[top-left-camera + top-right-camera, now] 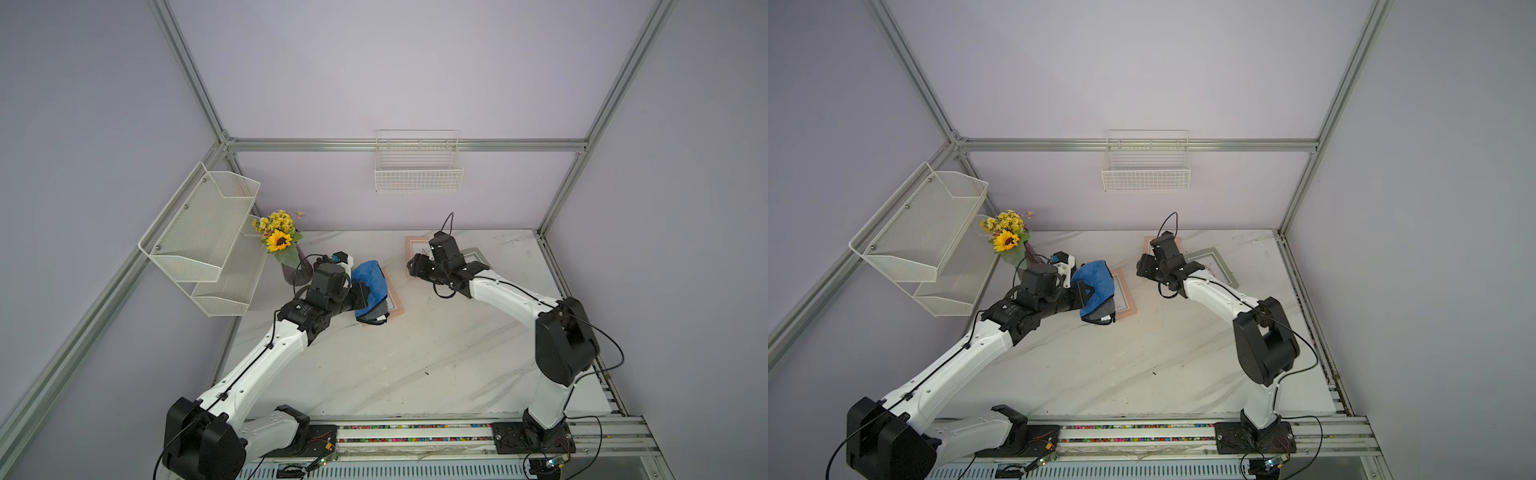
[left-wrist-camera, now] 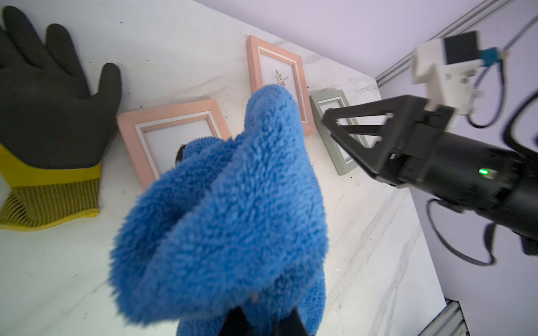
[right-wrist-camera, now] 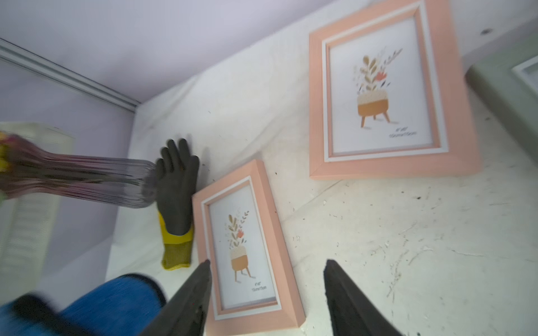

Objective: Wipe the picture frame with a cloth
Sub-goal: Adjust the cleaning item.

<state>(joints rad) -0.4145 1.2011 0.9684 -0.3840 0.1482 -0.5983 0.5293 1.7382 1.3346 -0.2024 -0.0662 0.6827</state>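
Newbie: so how are we posed right now?

Regular: our left arm stretches low across the table [image 1: 415,365] from the near left. The left gripper [image 1: 360,292] is clamped tight on a bunched fold of the cloth [image 1: 372,282]. The blue cloth hangs over the left part of the near pink frame [image 1: 395,297]; we can't tell whether it actually touches it. Our right arm comes in from the right, elbow high, wrist bent back toward the middle. The right gripper [image 3: 267,263] hovers just beside that same frame, jaws well apart and nothing between them.

Newbie: and what's around us, anything in the way?

Regular: the far pink frame [image 3: 387,96] lies flat by the back wall with the grey-green frame [image 3: 500,87] just beside it. In both top views our right wrist covers part of each. A black-and-yellow glove [image 2: 49,116] lies flat between the near pink frame and a ribbed vase [image 3: 87,183] of yellow flowers [image 1: 278,237]. A mesh shelf [image 1: 199,232] hangs on the left wall and a wire basket [image 1: 417,166] on the back one. From the left wrist, the cloth fills the lower middle of the view and hides that gripper's fingers.
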